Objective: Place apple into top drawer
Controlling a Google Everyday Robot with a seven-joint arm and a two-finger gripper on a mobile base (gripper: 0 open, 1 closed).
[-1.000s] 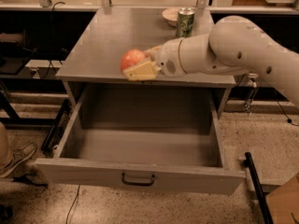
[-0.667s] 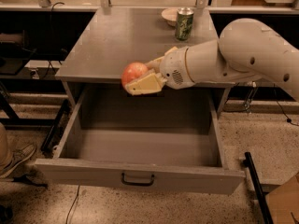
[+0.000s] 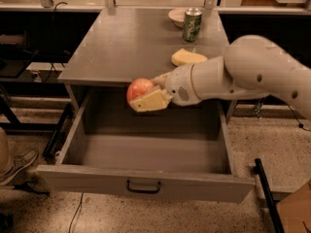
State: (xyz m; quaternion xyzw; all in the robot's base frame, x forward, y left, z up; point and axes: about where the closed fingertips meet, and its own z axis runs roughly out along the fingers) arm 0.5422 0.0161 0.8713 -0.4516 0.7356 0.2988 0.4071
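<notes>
- Apple [image 3: 138,87] sits clamped between the fingers of the gripper [image 3: 144,93], hanging over the back part of the open top drawer [image 3: 87,177], just below the front edge of the table [image 3: 121,47].
- The arm [image 3: 252,72] reaches in from the view's right.
- On the table stand a yellow sponge [image 3: 187,57], a green can [image 3: 192,24] and a pale bowl [image 3: 176,15].

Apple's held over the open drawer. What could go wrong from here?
1. The gripper holds the apple high above the drawer floor; released here, it may bounce or roll.
2. The apple hangs close to the tabletop front edge and might clip it on the way down.
3. The arm passes right by the sponge and may nudge it.
</notes>
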